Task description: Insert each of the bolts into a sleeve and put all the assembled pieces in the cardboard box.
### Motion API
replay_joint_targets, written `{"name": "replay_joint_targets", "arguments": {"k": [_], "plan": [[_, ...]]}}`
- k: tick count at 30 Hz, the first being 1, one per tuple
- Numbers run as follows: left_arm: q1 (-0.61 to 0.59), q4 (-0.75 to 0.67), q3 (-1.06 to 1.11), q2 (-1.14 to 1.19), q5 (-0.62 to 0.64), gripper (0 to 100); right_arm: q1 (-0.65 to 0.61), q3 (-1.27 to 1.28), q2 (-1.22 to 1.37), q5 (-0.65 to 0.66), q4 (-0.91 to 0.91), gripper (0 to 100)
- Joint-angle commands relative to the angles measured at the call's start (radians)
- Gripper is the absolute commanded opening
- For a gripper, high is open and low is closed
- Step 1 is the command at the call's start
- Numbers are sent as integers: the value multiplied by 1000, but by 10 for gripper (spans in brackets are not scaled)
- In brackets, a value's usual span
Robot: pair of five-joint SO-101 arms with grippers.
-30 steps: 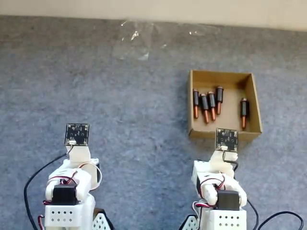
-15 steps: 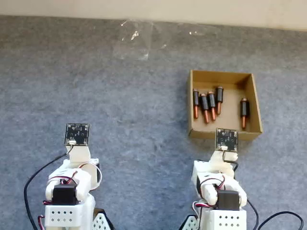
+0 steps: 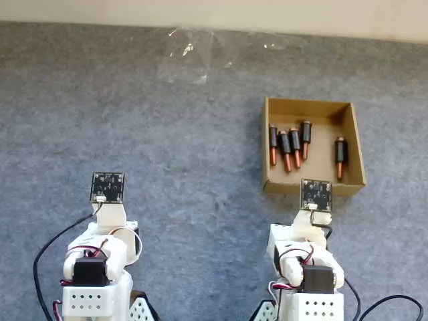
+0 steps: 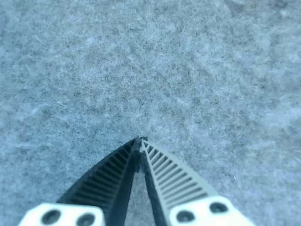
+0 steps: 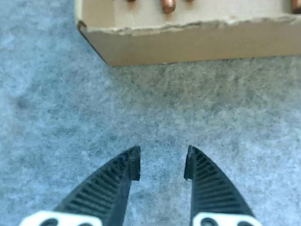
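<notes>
Five copper bolts in black sleeves (image 3: 295,142) are lying inside the open brown cardboard box (image 3: 322,150) toward the grey felt bench's (image 3: 167,167) right edge. The right gripper (image 5: 162,153) is hovering, jaws parted, near the box's front wall. The left gripper (image 4: 141,140), pinched closed, is pointing at felt. A crumpled clear plastic bag (image 3: 187,57) is lying at the far edge.

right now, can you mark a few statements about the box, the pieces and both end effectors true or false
Five assembled pieces lie in the cardboard box. True.
The left end effector is open. False: its tips meet, so it is shut.
The right end effector holds a bolt. False: it is open and empty, above the gray mat near the box.
A clear plastic wrapper lies on the mat, outside the box. True.
</notes>
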Motion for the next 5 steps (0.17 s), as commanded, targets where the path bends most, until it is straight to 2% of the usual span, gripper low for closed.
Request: {"name": "replay_joint_targets", "arguments": {"k": [1, 5], "plan": [[16, 6, 22, -12, 3, 6, 2, 108, -5, -9, 8, 144], [16, 6, 22, -12, 3, 6, 2, 108, -5, -9, 8, 144]]}}
